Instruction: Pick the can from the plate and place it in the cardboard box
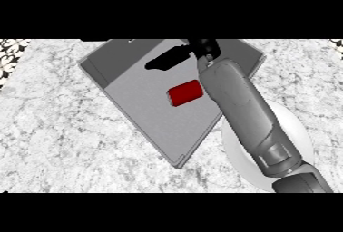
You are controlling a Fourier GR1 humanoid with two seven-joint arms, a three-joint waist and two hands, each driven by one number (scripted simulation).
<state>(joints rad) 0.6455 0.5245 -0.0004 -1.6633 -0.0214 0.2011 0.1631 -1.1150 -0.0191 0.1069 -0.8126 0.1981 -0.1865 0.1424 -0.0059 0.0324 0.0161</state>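
Head view: we see the red can lying on the floor of the open grey box, which sits at an angle on the speckled stone counter. The white plate lies to the box's right and is partly hidden under the grey right forearm, which crosses it and reaches over the box. The black right hand shows above the box's far side, apart from the can, and we cannot tell how its fingers are set; its dark shadow falls inside the box.
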